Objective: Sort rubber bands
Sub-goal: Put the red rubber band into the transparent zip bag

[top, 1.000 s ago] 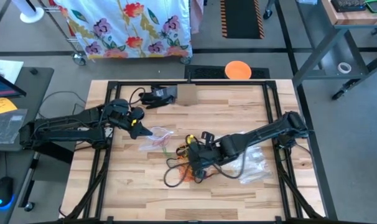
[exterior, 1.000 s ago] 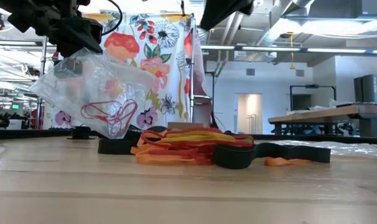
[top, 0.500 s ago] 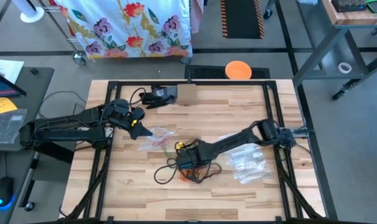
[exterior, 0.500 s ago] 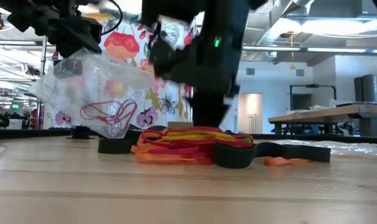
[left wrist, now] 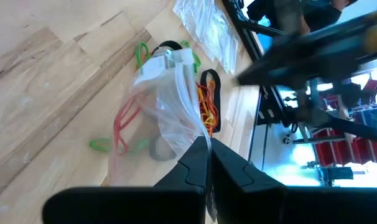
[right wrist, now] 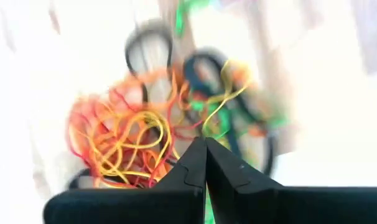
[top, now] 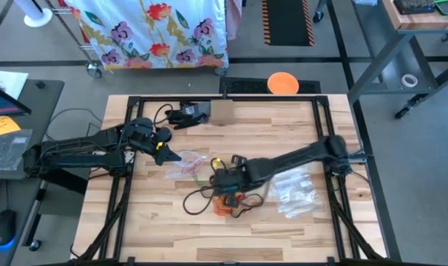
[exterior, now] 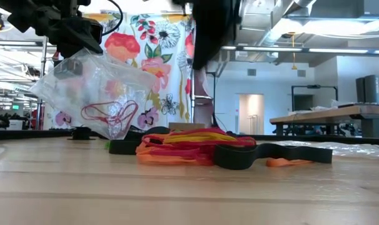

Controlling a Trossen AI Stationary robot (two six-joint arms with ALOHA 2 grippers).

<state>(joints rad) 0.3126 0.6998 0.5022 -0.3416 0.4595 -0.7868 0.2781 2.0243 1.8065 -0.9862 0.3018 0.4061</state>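
The right gripper (right wrist: 205,163) has its fingers pressed together, empty, just above the tangled pile of rubber bands (top: 228,198) at the table's (top: 283,118) centre. The left gripper (left wrist: 208,163) has its fingers clamped on the edge of a clear plastic bag (exterior: 96,94), lifted beside the pile and containing red bands.

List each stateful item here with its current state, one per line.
left gripper: shut on the clear bag, holding it off the table.
clear bag: hanging, red bands inside.
right gripper: shut, above the pile.
rubber band pile: tangled, unsorted.
spare bags: lying flat.
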